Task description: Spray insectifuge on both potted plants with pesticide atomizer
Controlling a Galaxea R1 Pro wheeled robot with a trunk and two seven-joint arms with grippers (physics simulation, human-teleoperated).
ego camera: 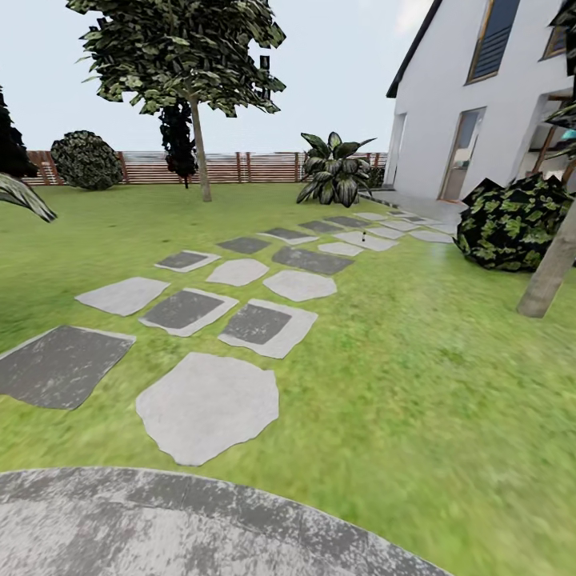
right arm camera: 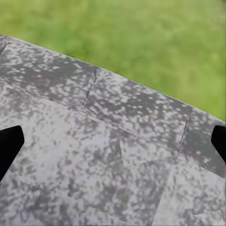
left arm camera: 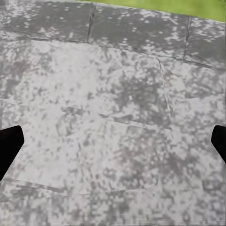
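Underfoot, grey patio (ego camera: 160, 520); left gripper (left arm camera: 113, 141) and right gripper (right arm camera: 113, 141) both spread wide, holding nothing. Far along stepping stones (ego camera: 240, 320), 1 tiny dark upright object (ego camera: 363, 237), possibly the pesticide atomizer. Likely light, rigid, slick; grip mid-body.

speckled grey patio (right arm camera: 108, 160), green lawn (right arm camera: 141, 42) beyond

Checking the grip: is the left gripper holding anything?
No, the left gripper is open, with bare grey patio paving between its fingertips.
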